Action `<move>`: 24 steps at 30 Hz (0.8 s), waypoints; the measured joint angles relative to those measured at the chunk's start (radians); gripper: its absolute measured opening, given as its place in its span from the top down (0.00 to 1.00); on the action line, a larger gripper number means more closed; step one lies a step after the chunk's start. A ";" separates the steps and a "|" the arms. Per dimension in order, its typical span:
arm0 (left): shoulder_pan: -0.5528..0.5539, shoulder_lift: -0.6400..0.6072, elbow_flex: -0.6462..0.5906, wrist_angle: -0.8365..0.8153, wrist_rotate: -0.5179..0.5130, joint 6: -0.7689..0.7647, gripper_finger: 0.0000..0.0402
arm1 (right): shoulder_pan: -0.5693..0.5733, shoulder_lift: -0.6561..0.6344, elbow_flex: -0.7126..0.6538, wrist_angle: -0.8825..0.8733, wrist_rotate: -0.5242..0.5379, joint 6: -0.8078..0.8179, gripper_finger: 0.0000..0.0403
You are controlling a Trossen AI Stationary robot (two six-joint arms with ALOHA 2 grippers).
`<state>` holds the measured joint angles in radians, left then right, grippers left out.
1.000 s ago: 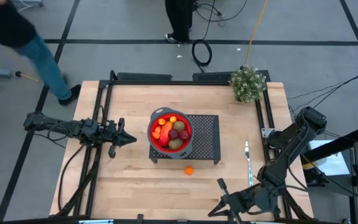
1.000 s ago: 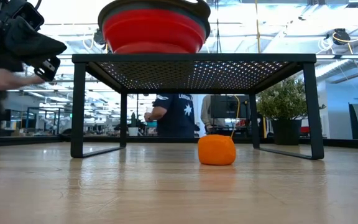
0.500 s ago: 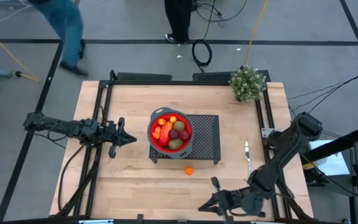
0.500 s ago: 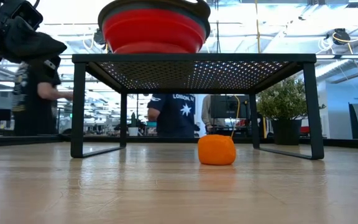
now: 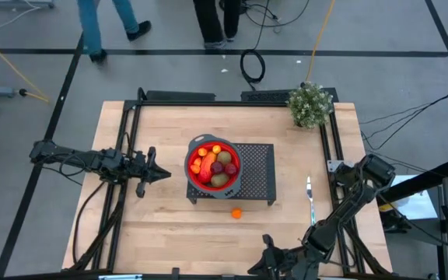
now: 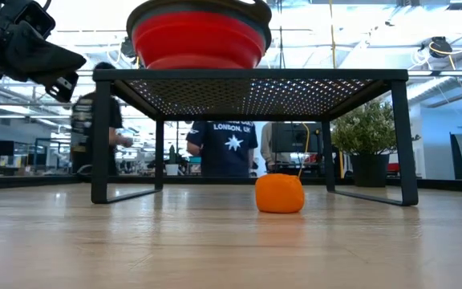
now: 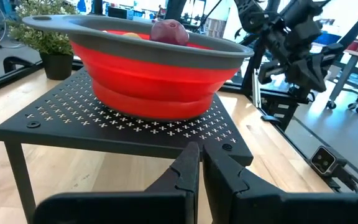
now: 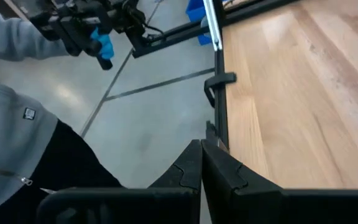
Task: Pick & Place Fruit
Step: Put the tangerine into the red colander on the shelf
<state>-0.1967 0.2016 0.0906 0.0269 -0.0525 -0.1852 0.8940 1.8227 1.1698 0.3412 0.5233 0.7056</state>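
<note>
Left gripper [image 5: 164, 173], jaws pressed together, near the tabletop's [image 5: 169, 225] left edge; fruit [image 5: 215, 165] in red bowl [image 5: 190, 173] on black rack [image 5: 257, 173] at centre, one orange ball [image 5: 236, 212] below; right gripper [image 5: 261, 260], jaws together, at front edge.

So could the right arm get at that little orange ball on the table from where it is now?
Probably yes: the orange ball lies in the open beside the black rack, nothing around it. The right gripper, shut, sits at the table's near edge.

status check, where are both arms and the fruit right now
Left gripper shut, empty, beside the red bowl. Right gripper shut, empty, at the table's near edge. One orange ball loose on the table by the rack. Nothing blocking it.
</note>
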 joint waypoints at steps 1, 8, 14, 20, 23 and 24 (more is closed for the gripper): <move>0.000 0.000 0.000 0.000 0.000 0.000 0.95 | 0.004 0.008 0.000 0.000 0.001 0.013 1.00; 0.000 0.000 0.000 0.001 0.000 0.000 0.95 | 0.011 0.026 0.000 -0.013 0.041 0.019 1.00; 0.000 0.000 0.000 0.001 0.001 -0.001 0.95 | 0.011 0.026 0.000 -0.032 0.057 0.022 1.00; 0.000 0.000 0.000 0.001 0.000 -0.001 0.95 | 0.011 0.026 0.000 -0.084 0.056 0.077 1.00; 0.000 0.000 0.000 0.001 0.001 -0.001 0.95 | 0.011 0.026 0.000 -0.094 0.056 0.078 1.00; 0.000 0.000 0.000 0.001 0.001 -0.001 0.95 | 0.011 0.026 0.000 -0.096 0.056 0.074 1.00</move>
<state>-0.1967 0.2016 0.0906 0.0277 -0.0517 -0.1864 0.9054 1.8484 1.1698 0.2457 0.5797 0.7796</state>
